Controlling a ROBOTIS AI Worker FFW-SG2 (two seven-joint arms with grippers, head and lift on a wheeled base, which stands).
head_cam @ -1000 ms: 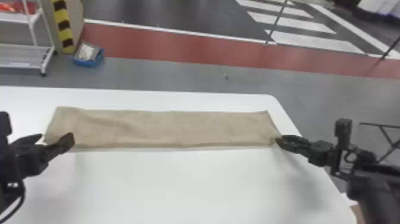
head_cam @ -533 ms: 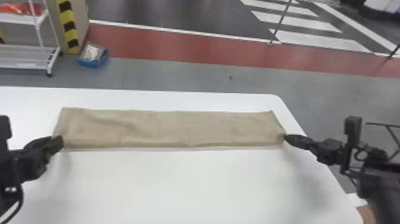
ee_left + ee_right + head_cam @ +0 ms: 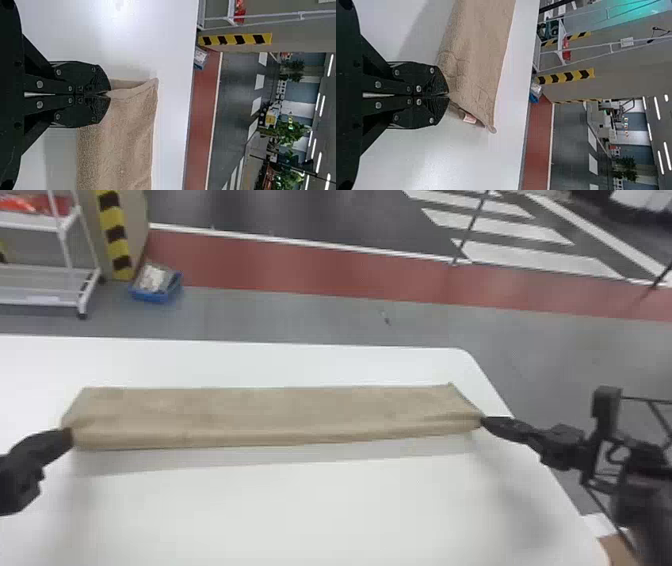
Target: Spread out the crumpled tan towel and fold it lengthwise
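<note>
Head view: my left gripper (image 3: pixel 69 435) and right gripper (image 3: pixel 484 421) pinched the tan towel (image 3: pixel 270 410) (long strip) spanning between them.

Head view: you look forward and down over the table (image 3: pixel 300 510), farthest back.
Left wrist view: sideways, close at the towel's (image 3: pixel 270 410) left end, facing your room ahead.
Right wrist view: likewise, right end.
Shared, all three: towel, table, red floor strip (image 3: pixel 300 270), blue bin (image 3: pixel 150 296).
</note>
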